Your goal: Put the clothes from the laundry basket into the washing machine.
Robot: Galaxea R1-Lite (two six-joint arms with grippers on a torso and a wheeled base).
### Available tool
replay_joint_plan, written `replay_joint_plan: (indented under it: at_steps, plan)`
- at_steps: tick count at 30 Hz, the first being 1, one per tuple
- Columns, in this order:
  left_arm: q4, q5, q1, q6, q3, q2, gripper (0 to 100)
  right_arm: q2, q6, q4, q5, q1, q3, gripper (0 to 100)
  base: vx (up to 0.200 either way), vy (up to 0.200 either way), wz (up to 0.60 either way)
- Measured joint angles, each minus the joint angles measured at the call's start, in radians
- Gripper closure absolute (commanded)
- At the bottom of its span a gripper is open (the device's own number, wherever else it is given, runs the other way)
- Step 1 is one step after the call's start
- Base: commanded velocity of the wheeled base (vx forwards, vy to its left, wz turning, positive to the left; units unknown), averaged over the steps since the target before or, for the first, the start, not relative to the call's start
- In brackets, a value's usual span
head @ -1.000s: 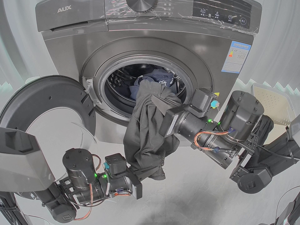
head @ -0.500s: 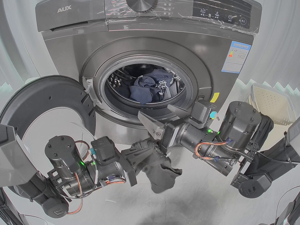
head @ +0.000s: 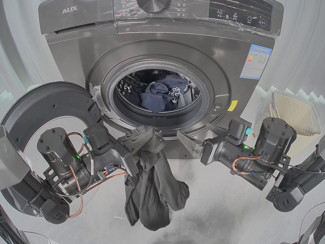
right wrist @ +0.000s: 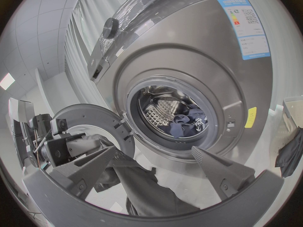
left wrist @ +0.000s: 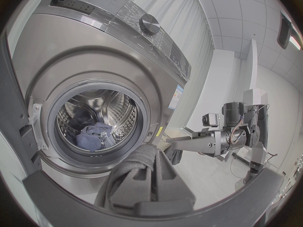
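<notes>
left claw (head: 151,135) clamped on dark garment (head: 152,190), long axis hanging down | drum opening (head: 159,92) just above, frame centre | right claw (head: 193,130) apart, empty

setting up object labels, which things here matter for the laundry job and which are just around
Job: washing machine, its open door, navy clothes in the drum, grey garment gripped by the left hand, right hand open, laundry basket.
Just around: curtain, energy label.
</notes>
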Motion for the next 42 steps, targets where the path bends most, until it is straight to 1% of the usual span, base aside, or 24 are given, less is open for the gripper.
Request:
replay_joint_plan:
  at_steps: [5,9,18,25,30,34,39,42]
  plan:
    - [0.0,-0.005,0.003,0.0,-0.001,-0.016,100,-0.005,-0.004,0.0,0.003,-0.046,0.051,0,0.0,0.0,0.0]
    - [0.0,-0.01,0.001,0.003,0.003,-0.039,100,-0.001,-0.006,0.001,0.004,-0.078,0.073,0,0.0,0.0,0.0]
    - [0.0,-0.026,-0.007,0.003,0.014,-0.095,100,0.05,-0.01,-0.013,0.004,-0.096,0.081,0,0.0,0.0,0.0]
    - [0.0,-0.056,-0.016,-0.001,0.017,-0.147,100,0.139,-0.024,-0.104,0.001,-0.098,0.068,0,0.0,0.0,0.0]
    - [0.0,-0.074,-0.022,-0.009,0.023,-0.172,100,0.191,-0.026,-0.111,-0.001,-0.096,0.023,0,0.0,0.0,0.0]
    - [0.0,-0.078,-0.027,-0.011,0.026,-0.18,100,0.231,-0.026,-0.108,-0.002,-0.089,-0.019,0,0.0,0.0,0.0]
    - [0.0,-0.078,-0.031,-0.013,0.027,-0.183,100,0.282,-0.027,-0.123,0.0,-0.055,-0.037,0,0.0,0.0,0.0]
    - [0.0,-0.076,-0.029,-0.014,0.025,-0.181,100,0.299,-0.027,-0.13,0.0,-0.017,-0.03,0,0.0,0.0,0.0]
